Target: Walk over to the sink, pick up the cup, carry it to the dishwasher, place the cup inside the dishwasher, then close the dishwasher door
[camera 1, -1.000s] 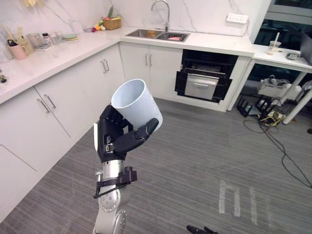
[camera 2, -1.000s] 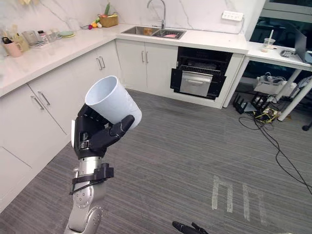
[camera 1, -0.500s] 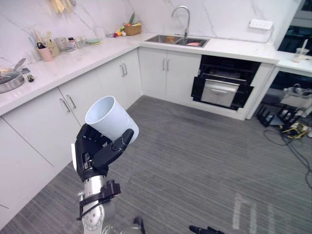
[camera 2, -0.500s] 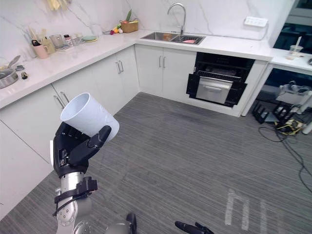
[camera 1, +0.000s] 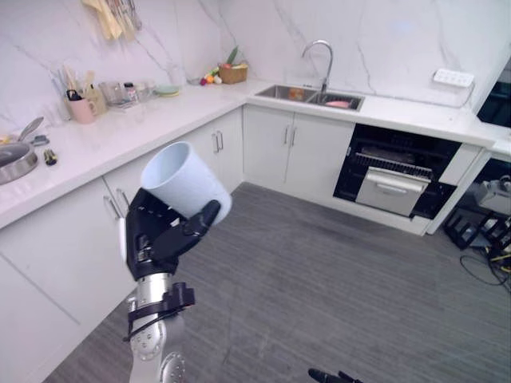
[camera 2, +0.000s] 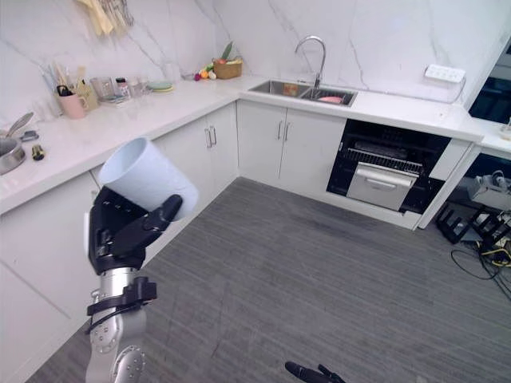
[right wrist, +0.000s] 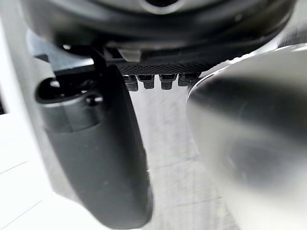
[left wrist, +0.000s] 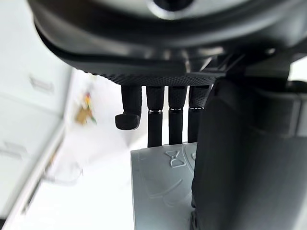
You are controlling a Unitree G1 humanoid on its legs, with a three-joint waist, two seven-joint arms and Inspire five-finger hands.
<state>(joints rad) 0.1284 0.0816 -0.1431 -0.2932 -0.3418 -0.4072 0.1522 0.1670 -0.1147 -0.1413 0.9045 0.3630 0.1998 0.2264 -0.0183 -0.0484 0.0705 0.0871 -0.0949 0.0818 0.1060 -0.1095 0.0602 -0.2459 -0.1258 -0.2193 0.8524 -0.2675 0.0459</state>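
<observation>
I am mid-carry. A smooth, white marbled tabletop [camera 1: 120,136] stretches past my left hand [camera 1: 160,239] to a steel sink [camera 1: 315,96]. The black, open-fronted dishwasher [camera 1: 395,179] lies far ahead and right of that hand; I judge I must next walk there. That hand's dark fingers clasp the tilted cup [camera 1: 188,179], an embossed, matt pale blue-white cylinder. My right hand [right wrist: 96,143] is open, not clenched.

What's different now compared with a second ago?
The robot's view has shifted: the sink and dishwasher now sit further right, with more counter showing. Nothing was grabbed or released; the left hand still holds the pale blue-white cup, tilted as before.
</observation>
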